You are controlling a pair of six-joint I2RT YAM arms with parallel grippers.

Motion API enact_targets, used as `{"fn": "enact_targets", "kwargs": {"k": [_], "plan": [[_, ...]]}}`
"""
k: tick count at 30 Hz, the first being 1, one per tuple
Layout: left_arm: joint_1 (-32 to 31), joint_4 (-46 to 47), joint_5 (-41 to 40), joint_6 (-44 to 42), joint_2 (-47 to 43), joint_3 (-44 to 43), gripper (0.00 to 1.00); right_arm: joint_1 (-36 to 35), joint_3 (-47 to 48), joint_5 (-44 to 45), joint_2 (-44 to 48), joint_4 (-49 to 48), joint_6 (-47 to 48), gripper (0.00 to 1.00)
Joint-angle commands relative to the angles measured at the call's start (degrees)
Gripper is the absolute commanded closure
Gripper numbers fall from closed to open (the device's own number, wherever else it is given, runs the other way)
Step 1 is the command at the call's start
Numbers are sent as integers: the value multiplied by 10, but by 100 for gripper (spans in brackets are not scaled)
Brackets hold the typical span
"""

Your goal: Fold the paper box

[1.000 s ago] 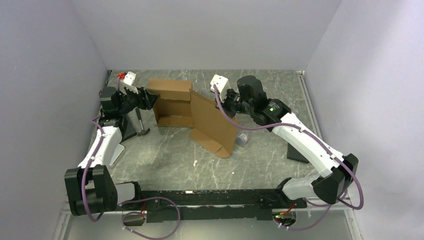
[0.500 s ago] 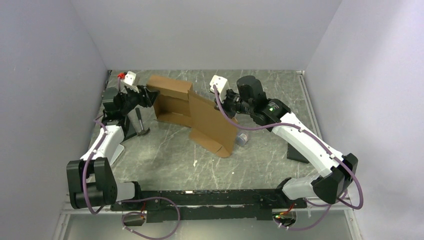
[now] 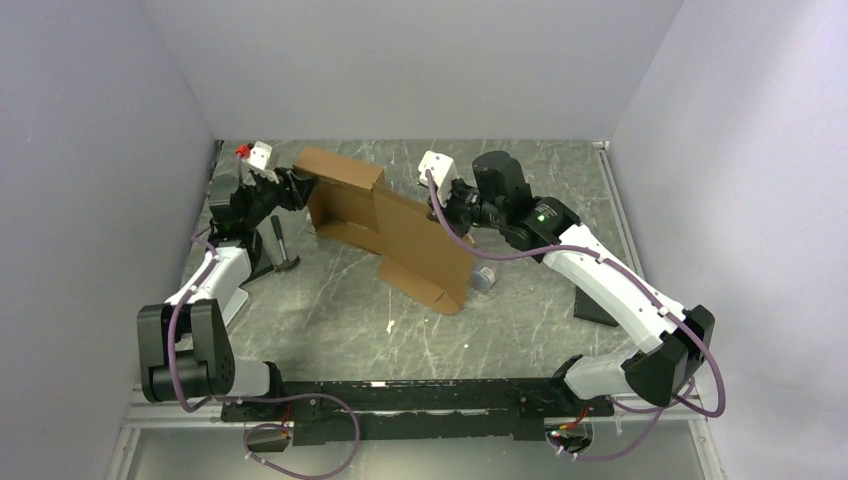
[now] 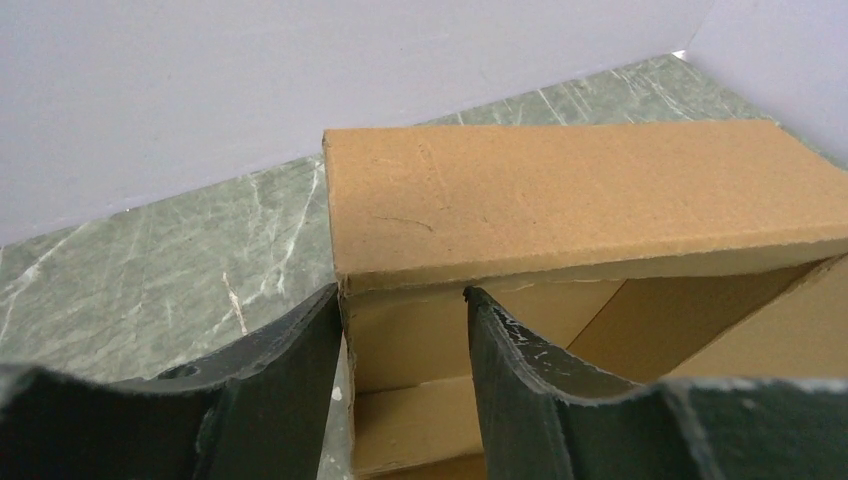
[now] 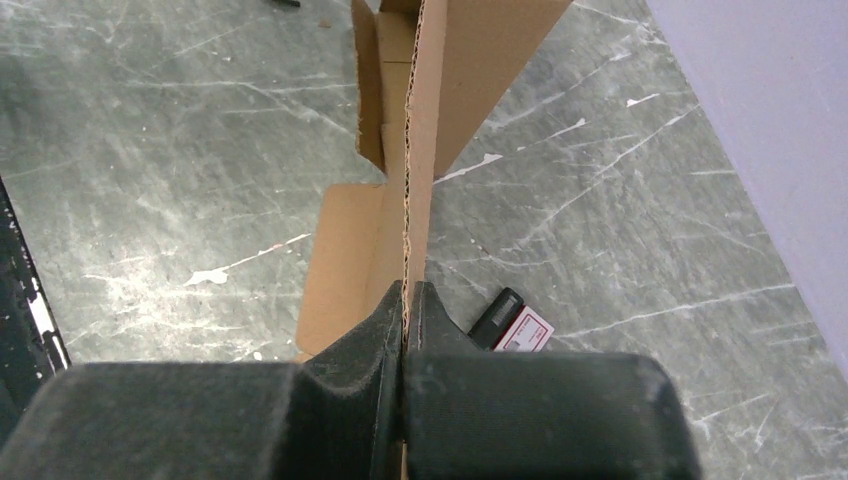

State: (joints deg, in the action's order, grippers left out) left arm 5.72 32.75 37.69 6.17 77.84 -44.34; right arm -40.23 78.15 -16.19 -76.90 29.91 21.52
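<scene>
Your plain brown corrugated-cardboard paper box [image 3: 345, 195] sat part-folded toward the back of the grey-green marbled tabletop [image 3: 330, 310], between the two arms. Its shallow tray was tipped up with the open side facing the near edge. One large flat flap stood on edge and slanted out toward the right arm.

Your left gripper [image 3: 296, 190] was at the tray's left end. In its wrist view the left gripper [image 4: 403, 300] had its dark jaws half apart, and the box's [image 4: 560, 190] end wall showed between them. The left finger lay against the outer corner edge and the right finger sat just inside the tray, under the folded-over top strip.

Your right gripper [image 3: 440, 205] was at the upper edge of the big flap. Seen from the wrist, the right gripper [image 5: 408, 290] had its jaws pressed tight on the raw corrugated edge of the panel [image 5: 480, 60], which stood almost vertical.

A small black cylinder with a white label [image 5: 510, 320] lay on the table just beside the flap's right face.
</scene>
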Motion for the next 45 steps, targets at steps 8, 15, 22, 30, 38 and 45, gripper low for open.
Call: {"fn": "enact_targets", "kwargs": {"k": [8, 15, 22, 30, 38, 45], "plan": [[-7, 69, 5, 24, 13, 2, 63, -4, 21, -23, -10, 25, 1, 100], [-8, 87, 31, 43, 22, 5, 100, -4, 20, -18, -11, 23, -2, 100], [-23, 74, 27, 28, -6, 15, 100, -4, 24, -14, -10, 23, -11, 100], [-53, 51, -44, 0, -39, 29, 100, -4, 30, -17, -14, 30, -13, 100], [-95, 30, -115, -21, -62, 45, 100, -5, 41, 1, -14, 42, -4, 76], [-109, 0, -126, -29, -83, 41, 100, -5, 63, 29, 0, 47, 19, 44]]}}
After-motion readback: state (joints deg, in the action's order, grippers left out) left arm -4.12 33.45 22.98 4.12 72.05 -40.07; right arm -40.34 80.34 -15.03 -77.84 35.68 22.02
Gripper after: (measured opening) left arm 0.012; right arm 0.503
